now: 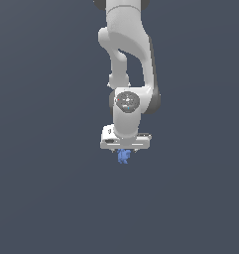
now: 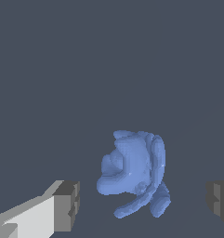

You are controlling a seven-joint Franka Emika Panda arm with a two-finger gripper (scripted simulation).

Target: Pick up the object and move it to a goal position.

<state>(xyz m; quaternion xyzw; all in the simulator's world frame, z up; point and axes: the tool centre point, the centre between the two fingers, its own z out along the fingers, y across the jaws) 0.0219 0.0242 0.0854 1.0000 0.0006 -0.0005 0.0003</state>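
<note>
The object (image 1: 123,156) is a small blue lumpy item, seen just under my white gripper (image 1: 124,152) in the exterior view. In the wrist view the blue object (image 2: 134,174) lies between my two fingertips, one grey pad (image 2: 67,204) on one side and the other pad (image 2: 219,202) on the far side. Gaps show between both pads and the object, so the gripper (image 2: 143,203) is open around it and not touching it.
The white arm (image 1: 126,59) rises straight above the gripper. A plain dark grey surface (image 1: 51,188) fills the view around it, with no other objects or edges showing.
</note>
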